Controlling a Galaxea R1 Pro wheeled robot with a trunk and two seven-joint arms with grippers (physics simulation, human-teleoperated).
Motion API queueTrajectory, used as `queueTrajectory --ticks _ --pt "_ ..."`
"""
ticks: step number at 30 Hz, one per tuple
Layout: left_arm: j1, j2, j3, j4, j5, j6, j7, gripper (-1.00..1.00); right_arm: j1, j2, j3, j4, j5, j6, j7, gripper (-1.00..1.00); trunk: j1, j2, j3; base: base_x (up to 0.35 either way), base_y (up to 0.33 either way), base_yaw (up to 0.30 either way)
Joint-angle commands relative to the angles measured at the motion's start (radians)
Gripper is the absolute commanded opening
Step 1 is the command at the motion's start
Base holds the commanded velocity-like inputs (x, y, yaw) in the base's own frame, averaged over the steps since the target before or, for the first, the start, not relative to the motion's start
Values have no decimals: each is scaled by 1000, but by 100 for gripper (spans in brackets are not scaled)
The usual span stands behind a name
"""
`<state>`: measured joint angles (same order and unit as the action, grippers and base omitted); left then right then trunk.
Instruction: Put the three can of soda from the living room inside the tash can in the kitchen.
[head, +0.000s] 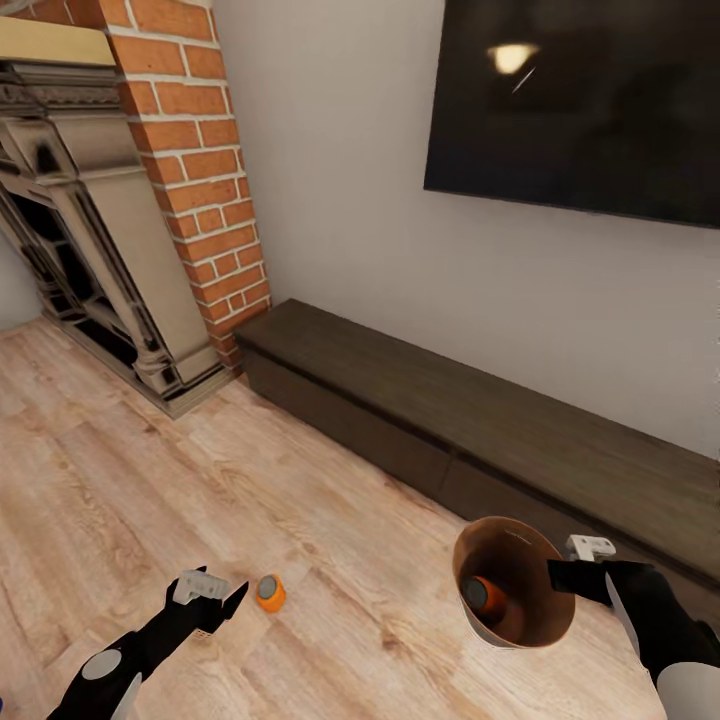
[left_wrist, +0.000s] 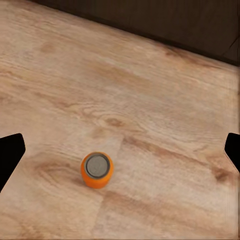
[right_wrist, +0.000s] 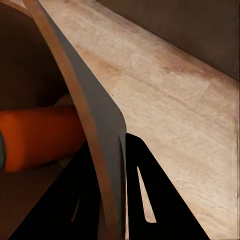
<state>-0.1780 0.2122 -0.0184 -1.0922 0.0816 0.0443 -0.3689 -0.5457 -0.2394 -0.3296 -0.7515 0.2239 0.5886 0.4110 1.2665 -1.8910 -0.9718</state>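
gripping the round pail (head: 520, 600) rim, right gripper (head: 562, 574) pinched tight; left gripper (head: 222, 592) spread wide by orange can (head: 270, 592) on woodgrain floor (head: 330, 500).

One soda can (head: 270, 592) stands upright on the wooden floor (head: 120, 480), in front of the low bench (head: 480, 420). To its right, another can (head: 484, 595) lies inside the tilted trash pail (head: 530, 620). The fireplace (head: 90, 250) stands left of the bench.
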Motion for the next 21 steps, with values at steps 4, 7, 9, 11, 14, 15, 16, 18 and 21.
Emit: queueTrajectory --ticks 4,7,9,11,14,15,16,18,21 --pt "0 0 0 0 2 -1 -1 100 0 0 0 1 -11 3 3 -100 0 0 2 99 -261 -8" --pt "0 0 0 -1 6 0 -5 100 0 0 0 0 -11 3 2 -100 0 0 3 23 -200 -2" --pt "0 0 0 -1 6 1 -6 100 0 1 1 1 -10 3 1 -100 0 0 3 8 -1 -1" --pt "0 0 0 -1 5 2 -6 100 0 1 2 1 -10 3 1 -100 0 0 4 3 165 0" --pt "0 0 0 -1 5 2 -7 100 0 1 2 2 -10 4 1 -100 0 0 4 2 243 0" --pt "0 0 0 -1 5 2 -7 100 0 1 3 2 -10 4 1 -100 0 0 4 1 267 0" --pt "0 0 0 -1 5 2 -8 100 0 2 3 2 -10 4 2 -100 0 0 4 1 283 0" --pt "0 0 0 -1 4 2 -8 100 0 2 3 2 -10 4 2 -100 0 0 4 0 290 0" --pt "0 0 0 -1 4 2 -7 100 0 2 3 1 -11 3 5 -100 0 0 4 0 303 0"
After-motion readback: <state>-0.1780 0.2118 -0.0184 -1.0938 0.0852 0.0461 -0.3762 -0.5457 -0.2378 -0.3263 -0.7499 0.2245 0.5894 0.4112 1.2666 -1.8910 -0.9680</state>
